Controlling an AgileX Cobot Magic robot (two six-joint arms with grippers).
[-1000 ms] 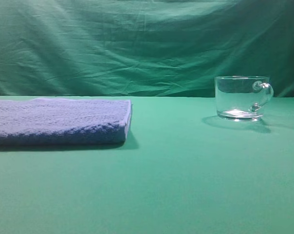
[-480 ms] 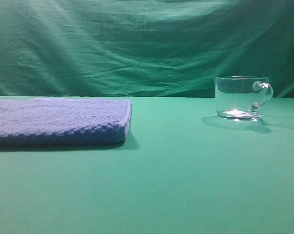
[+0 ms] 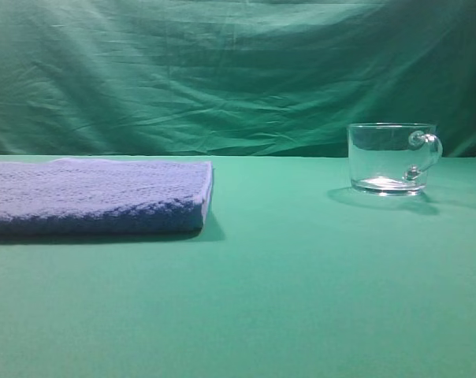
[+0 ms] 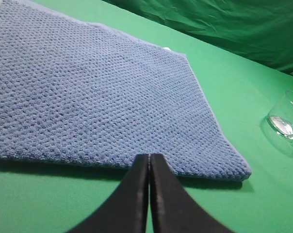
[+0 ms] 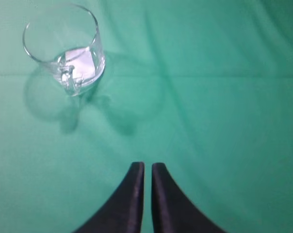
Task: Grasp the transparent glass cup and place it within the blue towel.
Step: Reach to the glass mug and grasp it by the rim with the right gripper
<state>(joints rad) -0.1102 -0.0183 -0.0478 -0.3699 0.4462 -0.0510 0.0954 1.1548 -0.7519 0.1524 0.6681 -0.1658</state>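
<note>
Surface: green cloth-covered table (image 3: 285, 299). On it: thick folded blue-purple terry towel (image 3: 92, 195), flat at the left edge; short clear glass mug (image 3: 389, 157) with loop handle, upright toward the far right.

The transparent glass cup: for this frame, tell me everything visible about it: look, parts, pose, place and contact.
The transparent glass cup is a short, wide mug of clear, colourless glass with straight sides, a thick base and a small rounded loop handle. It stands upright and looks empty, on the green cloth-covered table, casting a faint shadow. It is well apart from the blue towel and nothing touches it. In the right wrist view its handle faces the right gripper, which is shut and well short of it.
</note>
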